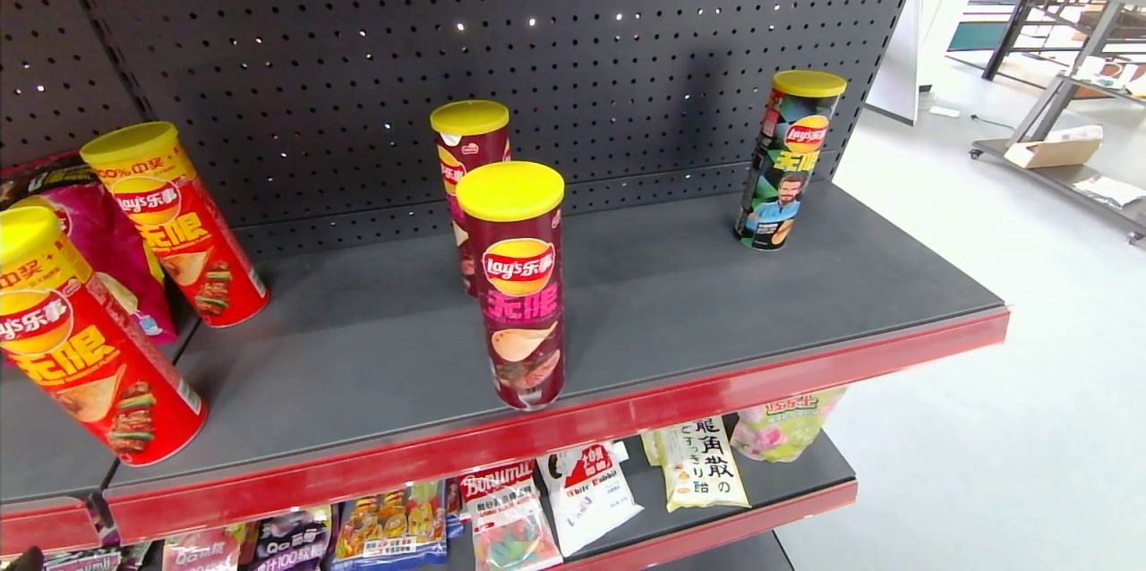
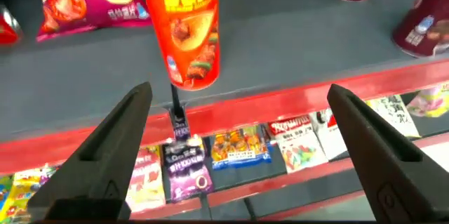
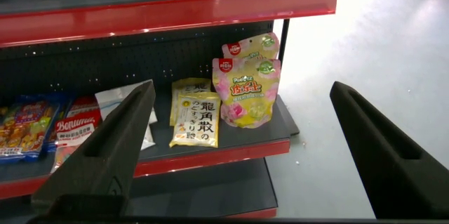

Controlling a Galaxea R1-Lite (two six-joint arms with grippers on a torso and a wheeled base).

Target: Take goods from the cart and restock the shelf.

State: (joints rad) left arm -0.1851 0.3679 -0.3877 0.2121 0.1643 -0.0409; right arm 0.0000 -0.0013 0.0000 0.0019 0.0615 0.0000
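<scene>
Both jaws spread wide, nothing between them. Left gripper (image 2: 242, 164) hangs before the top shelf's (image 1: 680, 311) red lip, just below the front red can (image 2: 188, 27), which stands near the front edge. Right gripper (image 3: 245, 157) faces the lower shelf (image 3: 210, 155), where pink bags (image 3: 245, 90) and yellow bags (image 3: 196, 115) stand side by side.

On the top shelf, the back red can (image 1: 175, 222) stands behind the front one at far left, with a purple bag (image 1: 98, 231) beside them. The front maroon can (image 1: 515, 285) is mid-shelf near the lip, the back maroon can (image 1: 467, 150) just behind it. The dark can (image 1: 788, 159) stands at right near the pegboard (image 1: 537, 34), well apart from the rest.
</scene>
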